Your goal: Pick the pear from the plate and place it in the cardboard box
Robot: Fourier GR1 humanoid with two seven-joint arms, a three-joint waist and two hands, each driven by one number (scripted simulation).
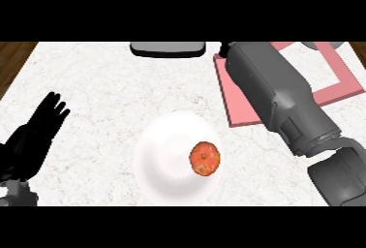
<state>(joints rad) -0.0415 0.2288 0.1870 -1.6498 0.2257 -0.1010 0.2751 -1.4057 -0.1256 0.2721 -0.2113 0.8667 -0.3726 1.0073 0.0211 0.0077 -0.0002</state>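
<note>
Item: orange-red fruit (205, 158) on white plate (168, 155), right of centre, long axis near-to-far.
Pink box (239, 104), far right: contents hidden by right forearm (279, 92); right hand unseen. Left hand (39, 128), left edge: fingers straight, released, holding nothing.

The light over my counter (107, 82) is bright and even, with no single source I can place, and the pale marble shows no glare spots. My white plate (168, 155) nearly blends into the surface, its rim marked only by faint grey shading. My left hand (32, 140) reads as a flat black shape with almost no detail, while my right forearm (275, 92) shows soft grey highlights along its upper side.
</note>
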